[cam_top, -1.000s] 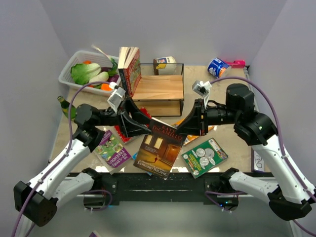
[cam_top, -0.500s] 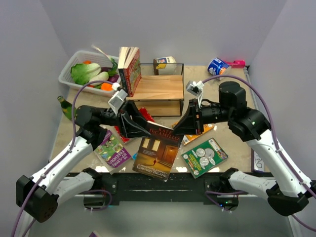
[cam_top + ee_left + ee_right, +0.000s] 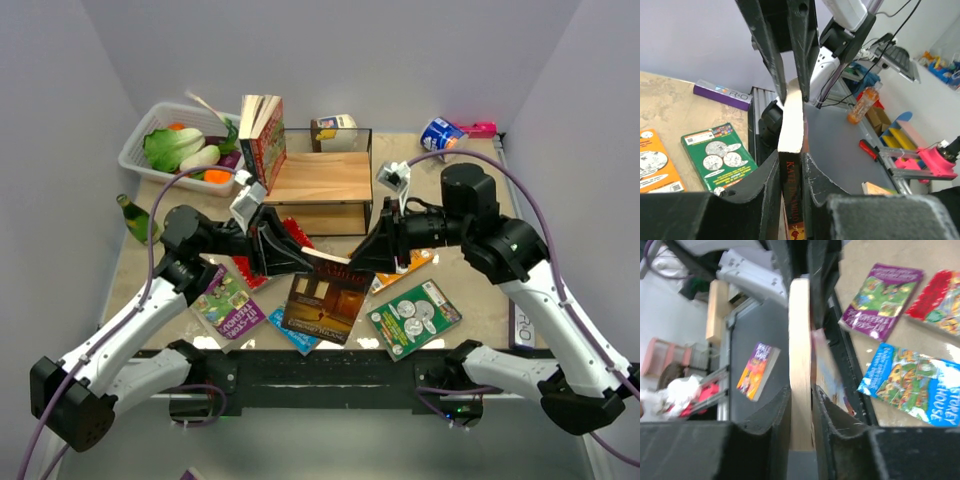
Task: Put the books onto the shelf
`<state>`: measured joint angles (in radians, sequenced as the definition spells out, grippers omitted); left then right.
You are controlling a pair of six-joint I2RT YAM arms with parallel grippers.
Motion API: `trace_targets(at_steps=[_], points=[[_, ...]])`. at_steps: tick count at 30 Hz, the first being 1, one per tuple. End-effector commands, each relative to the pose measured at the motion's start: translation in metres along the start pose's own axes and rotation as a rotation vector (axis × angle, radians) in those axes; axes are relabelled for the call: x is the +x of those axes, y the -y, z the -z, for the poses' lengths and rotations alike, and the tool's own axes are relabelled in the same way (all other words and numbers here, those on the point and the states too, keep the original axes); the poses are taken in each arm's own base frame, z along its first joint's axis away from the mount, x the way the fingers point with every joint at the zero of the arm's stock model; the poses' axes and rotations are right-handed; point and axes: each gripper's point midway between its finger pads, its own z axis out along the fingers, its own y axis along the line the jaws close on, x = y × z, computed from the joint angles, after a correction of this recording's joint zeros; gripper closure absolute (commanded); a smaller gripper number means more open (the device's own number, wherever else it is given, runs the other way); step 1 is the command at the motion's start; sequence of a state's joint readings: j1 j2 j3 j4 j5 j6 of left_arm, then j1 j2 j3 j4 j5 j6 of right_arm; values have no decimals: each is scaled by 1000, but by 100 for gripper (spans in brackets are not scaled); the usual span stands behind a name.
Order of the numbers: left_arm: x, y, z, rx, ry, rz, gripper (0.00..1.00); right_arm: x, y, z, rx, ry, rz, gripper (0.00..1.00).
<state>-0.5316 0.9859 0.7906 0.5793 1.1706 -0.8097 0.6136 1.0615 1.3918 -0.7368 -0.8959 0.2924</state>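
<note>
The dark book (image 3: 325,300) is held off the bench (image 3: 400,160), above the middle of its near edge, with its upper edge caught between the two hands. The left hand (image 3: 295,262) takes that edge from the left end. In the left wrist view its fingers (image 3: 767,185) are seen pressed against both covers, so this hand is clamped on the dark book. The right hand (image 3: 358,262) meets the same edge from the right end. Its fingers (image 3: 777,410) flank the cream page block closely, but it cannot be told whether they grip it or stand just off it.

The dark book hangs tilted, with its cover turned up toward the top camera. An orange-brown picture is shown on the cover, red lettering on the spine and cream page edges along the top.

The shelf (image 3: 320,180) is set at the middle of the far edge, and a few books (image 3: 262,135) are stood upright at its left end. More books lie flat near the near edge: a purple one (image 3: 232,305), a blue one (image 3: 300,335) partly hidden by the dark book, a green one with coins (image 3: 413,318) and an orange one (image 3: 405,268). A red one (image 3: 297,226) lies just in front of the shelf.

A white basket (image 3: 140,150) of vegetables is placed at the far-left corner and a can (image 3: 440,135) at the far-right corner. The bench top is tan and is enclosed by pale grey walls.
</note>
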Motion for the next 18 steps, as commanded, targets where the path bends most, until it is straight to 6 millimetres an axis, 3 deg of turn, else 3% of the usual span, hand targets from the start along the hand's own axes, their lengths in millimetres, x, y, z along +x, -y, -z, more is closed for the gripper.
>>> trace_targets(at_steps=[1, 3, 4, 8, 12, 13, 18], points=[[-24, -2, -2, -103, 46, -113, 100, -53, 22, 17, 255, 199, 89, 51], [-40, -15, 1, -211, 94, -138, 100, -77, 40, 34, 419, 337, 70, 39], [-43, -22, 3, -254, 102, -129, 100, -90, 38, 41, 441, 408, 64, 34], [-82, -48, 11, -454, 183, -188, 100, -121, 60, 74, 646, 612, 8, 28], [-122, -71, 30, -666, 302, -241, 100, -132, 90, 109, 871, 775, -79, 28], [-136, -68, 34, -695, 339, -268, 100, -133, 101, 121, 944, 829, -105, 28], [-186, -81, 69, -942, 518, -358, 100, -134, 115, 150, 1062, 993, -146, 31]])
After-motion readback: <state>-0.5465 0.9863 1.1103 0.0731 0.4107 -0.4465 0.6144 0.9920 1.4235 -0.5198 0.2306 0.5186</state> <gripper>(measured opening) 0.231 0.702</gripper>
